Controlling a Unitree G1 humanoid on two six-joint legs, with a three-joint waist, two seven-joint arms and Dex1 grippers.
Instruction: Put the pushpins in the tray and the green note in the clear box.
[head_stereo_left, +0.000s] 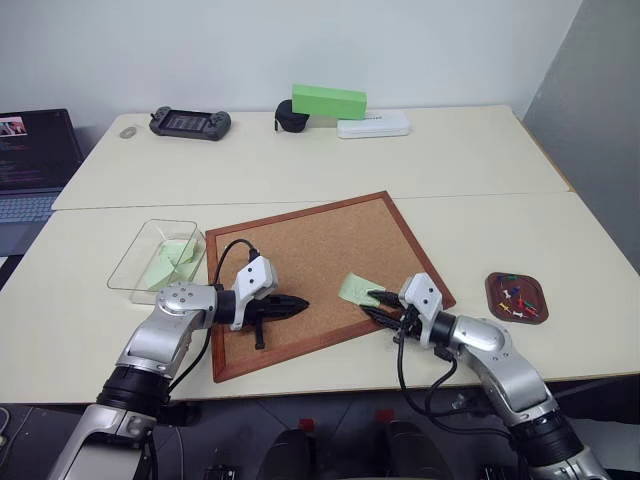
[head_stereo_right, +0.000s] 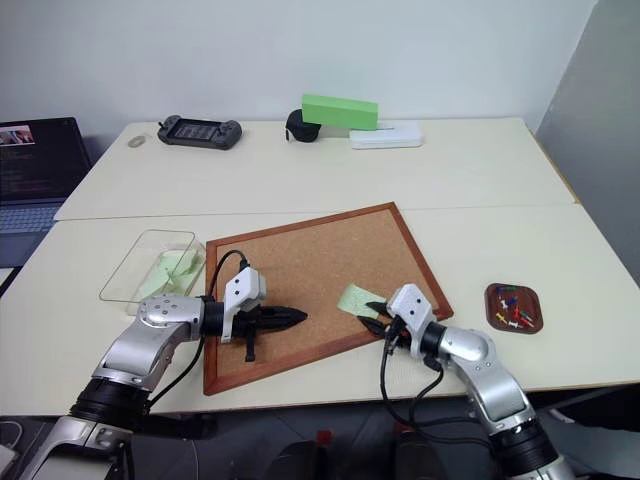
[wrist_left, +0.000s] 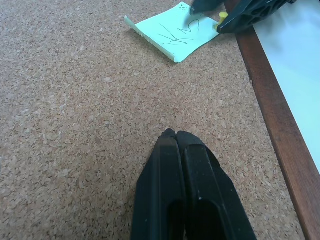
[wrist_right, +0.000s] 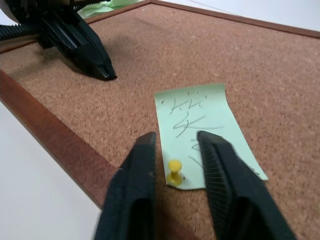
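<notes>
A pale-green note (wrist_right: 200, 120) with scribbled writing lies on the corkboard (head_stereo_left: 310, 250), held at its near corner by a yellow pushpin (wrist_right: 174, 172). My right gripper (wrist_right: 175, 137) is low over that corner, open, one finger on each side of the pin with a gap left on both sides. My left gripper (head_stereo_left: 298, 304) is shut and empty, its tip (wrist_left: 172, 135) resting on the cork to the left of the note. The dark reddish tray (head_stereo_left: 489, 297), right of the board, holds several pushpins (head_stereo_left: 515, 298). The clear box (head_stereo_left: 130, 260), left of the board, holds a pale-green paper (head_stereo_left: 175, 262).
On the far table stand a bright green block (head_stereo_left: 328, 101), a white flat case (head_stereo_left: 373, 124), a black handheld controller (head_stereo_left: 190, 122) and a coin (head_stereo_left: 127, 131). A laptop (head_stereo_left: 35, 160) sits at the far left. The board's wooden frame (wrist_right: 45, 125) runs close under my right gripper.
</notes>
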